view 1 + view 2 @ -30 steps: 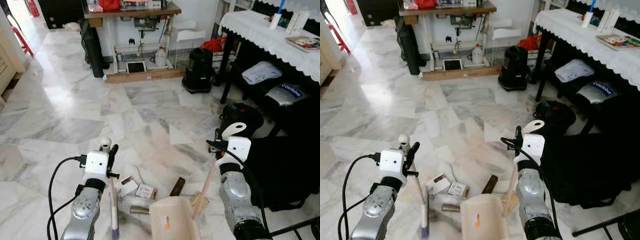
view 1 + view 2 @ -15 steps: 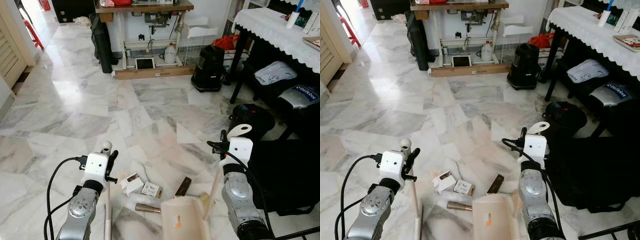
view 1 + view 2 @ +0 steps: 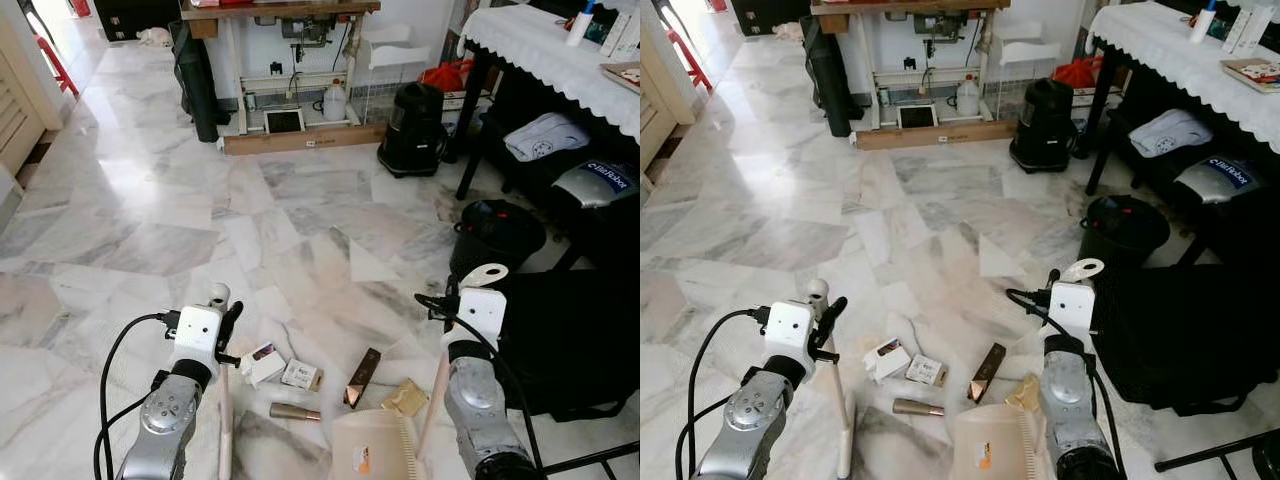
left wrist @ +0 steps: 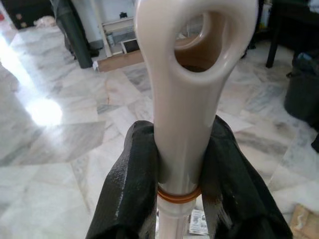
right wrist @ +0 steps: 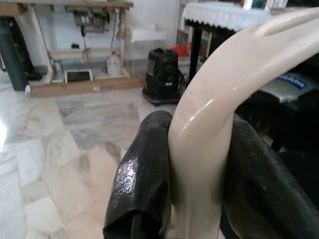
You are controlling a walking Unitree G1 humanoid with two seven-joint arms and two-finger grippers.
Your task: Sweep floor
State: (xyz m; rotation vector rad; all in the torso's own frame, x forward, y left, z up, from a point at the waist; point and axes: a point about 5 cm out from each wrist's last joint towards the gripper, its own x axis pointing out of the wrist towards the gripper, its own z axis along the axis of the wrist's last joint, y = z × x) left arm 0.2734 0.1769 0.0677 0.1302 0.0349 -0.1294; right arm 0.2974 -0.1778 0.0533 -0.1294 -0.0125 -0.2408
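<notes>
Cream plastic broom handle (image 4: 187, 124) is clamped between the two black fingers (image 4: 130, 189) of the left gripper (image 3: 222, 335), closed tight just below the handle's hanging loop. The broom shaft (image 3: 224, 425) is seen running down from the left gripper to the marble floor (image 3: 150, 200), near the lower edge of the head views. Right gripper (image 5: 199, 169) is closed on the curved cream handle of the dustpan (image 5: 219, 99); its fingers (image 5: 142, 169) are pressed against both sides of it. The dustpan (image 3: 370, 450) is held low at the bottom centre, between the two arms, its stem (image 3: 432, 400) rising to the right gripper.

Litter is scattered on the floor just ahead of the dustpan: a small white box (image 3: 262, 364), a small printed carton (image 3: 299, 375), a brown tube (image 3: 294, 411), a dark bar-shaped wrapper (image 3: 361, 377) and a tan crumpled piece (image 3: 404, 397). The tan piece is lying just beside the dustpan's rim.

Further back, a black vacuum cleaner (image 3: 414, 115) and a wooden table (image 3: 280, 10) are seen by the wall. A table with a white lace cloth (image 3: 540, 50) is at the right, a black bin (image 3: 495, 235) near it.
</notes>
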